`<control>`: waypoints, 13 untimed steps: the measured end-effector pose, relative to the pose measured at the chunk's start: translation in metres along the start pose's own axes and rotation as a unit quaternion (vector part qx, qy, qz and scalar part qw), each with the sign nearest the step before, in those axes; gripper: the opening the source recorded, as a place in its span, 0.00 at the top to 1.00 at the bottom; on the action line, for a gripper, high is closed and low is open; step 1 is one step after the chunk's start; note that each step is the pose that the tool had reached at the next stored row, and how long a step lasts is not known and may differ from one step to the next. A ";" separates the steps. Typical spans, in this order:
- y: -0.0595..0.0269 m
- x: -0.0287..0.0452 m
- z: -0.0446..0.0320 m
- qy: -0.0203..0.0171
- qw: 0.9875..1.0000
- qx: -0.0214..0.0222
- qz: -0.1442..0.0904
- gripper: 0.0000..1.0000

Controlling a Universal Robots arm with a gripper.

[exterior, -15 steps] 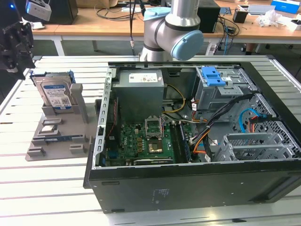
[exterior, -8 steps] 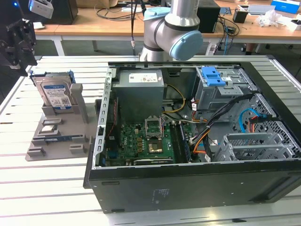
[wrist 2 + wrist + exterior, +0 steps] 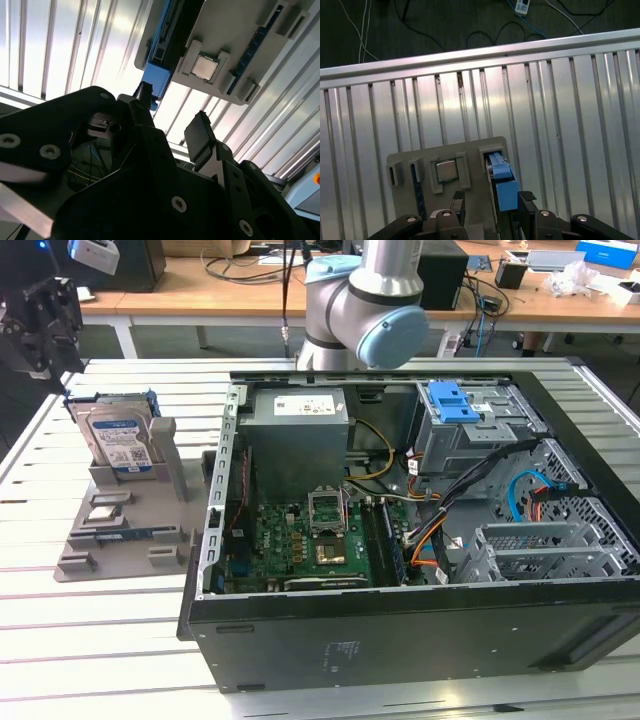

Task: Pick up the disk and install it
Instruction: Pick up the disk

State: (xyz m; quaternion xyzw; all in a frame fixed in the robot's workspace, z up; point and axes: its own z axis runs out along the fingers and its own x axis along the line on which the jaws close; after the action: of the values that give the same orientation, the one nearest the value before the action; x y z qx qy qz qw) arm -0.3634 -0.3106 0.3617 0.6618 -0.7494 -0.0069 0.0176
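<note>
Pincer (image 3: 48, 350): fingers spread wide and empty, hovering above the disk and apart from it, apparently lined up to straddle its top edge.
Disk (image 3: 117, 440): stood on edge in a slot of the grey holder (image 3: 125, 525) on the table (image 3: 90, 640), at the exterior view's left of the open computer case (image 3: 420, 640). Upright, it offered its narrow edge to the fingers.
Appearance: silver body, white-and-blue label, blue frame (image 3: 501, 186).
First wrist view: the frame lay between the two fingers (image 3: 526, 201).
Chip (image 3: 446, 171): seated in the holder beside the disk.

Ext. oblique overhead; both wrist cams near holder (image 3: 445, 150)
</note>
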 end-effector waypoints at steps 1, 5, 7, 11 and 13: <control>0.0002 -0.0033 0.0003 0.000 1.000 0.000 -0.001 0.46; 0.0007 -0.0107 0.0013 0.000 1.000 0.000 -0.005 0.46; 0.0009 -0.0144 0.0019 0.000 1.000 0.000 -0.007 0.46; 0.0009 -0.0202 0.0037 0.000 1.000 0.000 -0.013 0.46; 0.0007 -0.0229 0.0057 0.001 1.000 0.000 -0.016 0.46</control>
State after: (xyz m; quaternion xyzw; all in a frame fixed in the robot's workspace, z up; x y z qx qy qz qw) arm -0.3615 -0.2879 0.3556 0.6735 -0.7389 -0.0066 0.0177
